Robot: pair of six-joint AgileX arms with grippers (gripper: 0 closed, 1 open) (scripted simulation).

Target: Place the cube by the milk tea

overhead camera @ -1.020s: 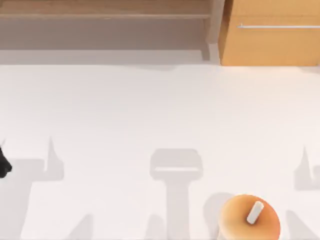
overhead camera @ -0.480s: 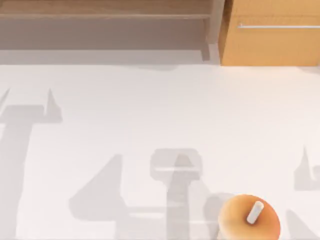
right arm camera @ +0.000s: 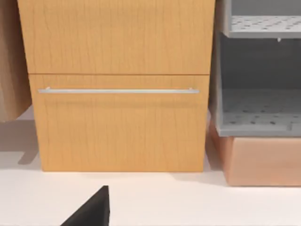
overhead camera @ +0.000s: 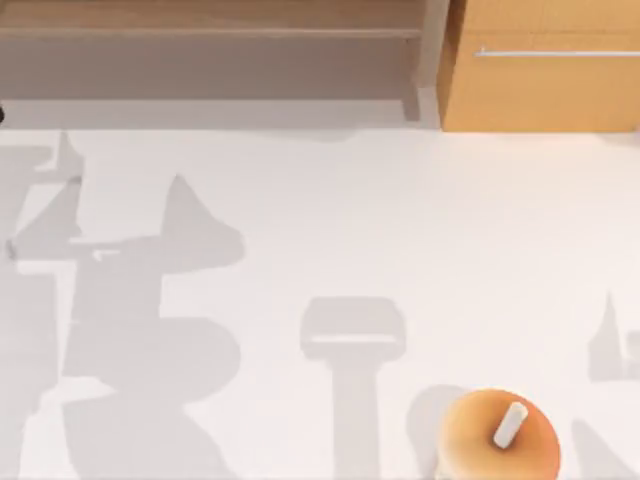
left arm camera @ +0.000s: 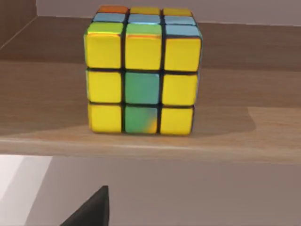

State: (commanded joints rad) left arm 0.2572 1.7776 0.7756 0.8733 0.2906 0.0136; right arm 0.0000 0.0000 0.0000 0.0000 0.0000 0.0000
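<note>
The cube [left arm camera: 142, 70], mostly yellow with green, blue and orange tiles, stands on a wooden shelf [left arm camera: 244, 136] straight ahead of my left wrist camera. A black part of my left gripper [left arm camera: 91, 212] shows below the shelf's edge, apart from the cube. The milk tea [overhead camera: 497, 435], an orange-tan disc with a short white straw, stands at the table's front right. A black part of my right gripper [right arm camera: 91, 212] shows low in the right wrist view, which faces a cabinet.
A wooden shelf unit [overhead camera: 210, 30] runs along the back left of the table. A wooden cabinet [overhead camera: 540, 80] with a metal drawer handle [right arm camera: 117, 90] stands at the back right. Beside it is a grey perforated rack [right arm camera: 258, 113]. Arm shadows lie over the table's left side.
The left arm's shadow has swept from the front left toward the back left, by the shelf. The black tip at the left edge has risen to shelf height. The milk tea has not moved.
</note>
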